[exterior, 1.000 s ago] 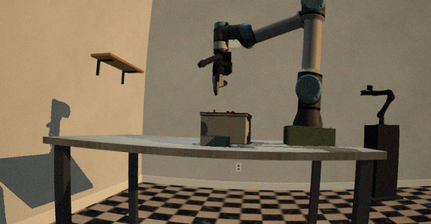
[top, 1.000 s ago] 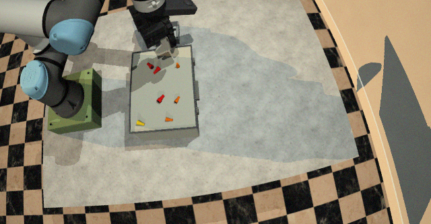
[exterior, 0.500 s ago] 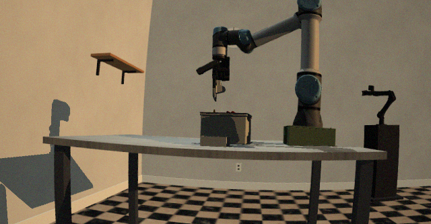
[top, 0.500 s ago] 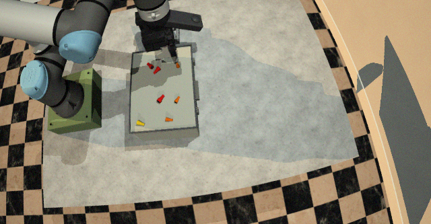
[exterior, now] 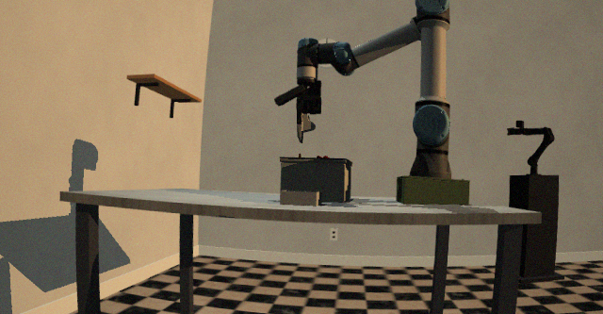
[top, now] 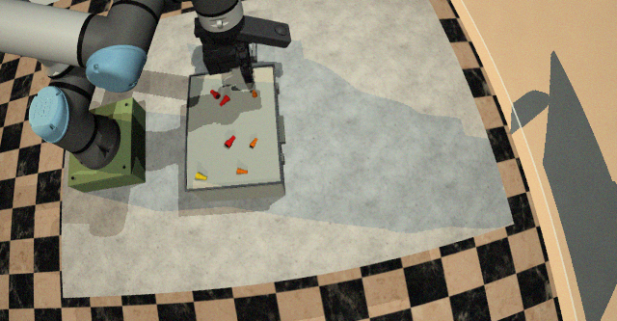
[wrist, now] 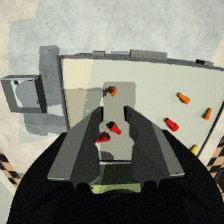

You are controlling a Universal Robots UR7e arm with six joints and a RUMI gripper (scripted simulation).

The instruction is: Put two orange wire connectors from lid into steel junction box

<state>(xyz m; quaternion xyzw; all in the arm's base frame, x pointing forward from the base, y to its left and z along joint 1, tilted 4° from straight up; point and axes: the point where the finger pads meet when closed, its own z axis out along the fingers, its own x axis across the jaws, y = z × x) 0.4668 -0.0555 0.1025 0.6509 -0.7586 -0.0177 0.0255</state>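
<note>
I am hovering my dark two-fingered hand [top: 239, 81] above the far end of the grey rectangular tool case's flat pale lid [top: 262, 119], which is sitting on the mottled grey worktop [top: 386, 157]. My fingers are standing narrowed with a slim gap between them and nothing in it — they are gripping nothing. In the exterior view my hand [exterior: 300, 137] is hanging well above the case [exterior: 315, 180], apart from it.

The lid is carrying seven small cone-shaped wire connectors. Three are orange: one [top: 254, 93] near the far end just beside my fingertips, one [top: 253, 143] around the middle, and one [top: 241, 171] toward the near end. Three are red: a pair [top: 220, 97] lying close together in my arm's shadow at the far end, and a single one [top: 229, 142] beside the middle orange one. A yellow one [top: 201, 176] is lying in the near corner on the arm-base side.

The small square steel junction box [wrist: 24, 94] is showing in the wrist view, sitting on the worktop just beyond the lid's far corner; I cannot tell what is inside. In the top view my wrist is hiding it.

My arm is standing on a green block base [top: 137, 167] beside the case.
</note>
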